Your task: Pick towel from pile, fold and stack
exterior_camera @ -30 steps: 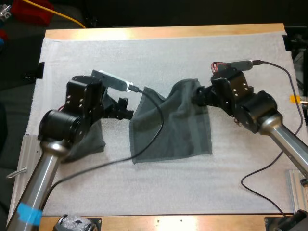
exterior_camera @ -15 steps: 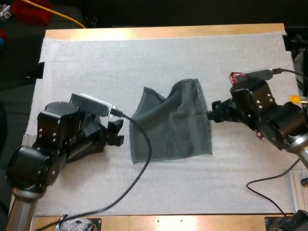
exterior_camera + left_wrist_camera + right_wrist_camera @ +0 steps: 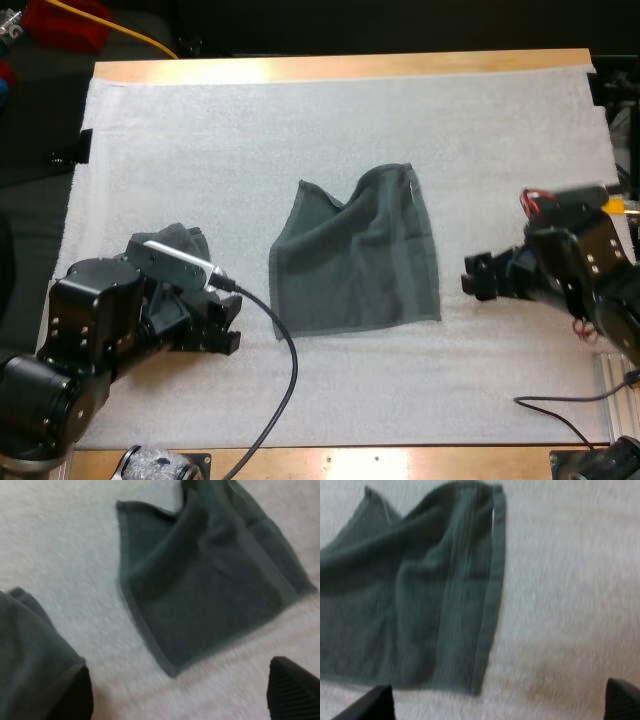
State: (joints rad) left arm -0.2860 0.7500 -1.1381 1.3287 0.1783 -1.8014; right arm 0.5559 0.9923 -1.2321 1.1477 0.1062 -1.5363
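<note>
A dark grey-green towel [image 3: 355, 255] lies spread on the white mat, its far edge rumpled between two raised corners. In the left wrist view the towel [image 3: 210, 580] lies ahead of my fingers. In the right wrist view its hemmed side edge [image 3: 490, 595] shows. A second, crumpled towel [image 3: 182, 240] sits at the left, partly hidden by my left arm; this crumpled towel [image 3: 30, 650] lies beside one left finger. My left gripper [image 3: 225, 322] [image 3: 180, 680] is open, left of the spread towel's near corner. My right gripper [image 3: 478, 277] [image 3: 497, 690] is open, to the towel's right.
The white mat [image 3: 330, 130] covers most of the wooden table [image 3: 340, 66]. Bare mat stretches beyond the towel on the far side and along the near edge. A black cable [image 3: 285, 370] trails from my left arm over the near mat.
Both grippers have pulled back from the towel's far corners, toward the near side and outward. The towel now lies free on the mat, and the crumpled towel at the left is still partly hidden by my left arm.
</note>
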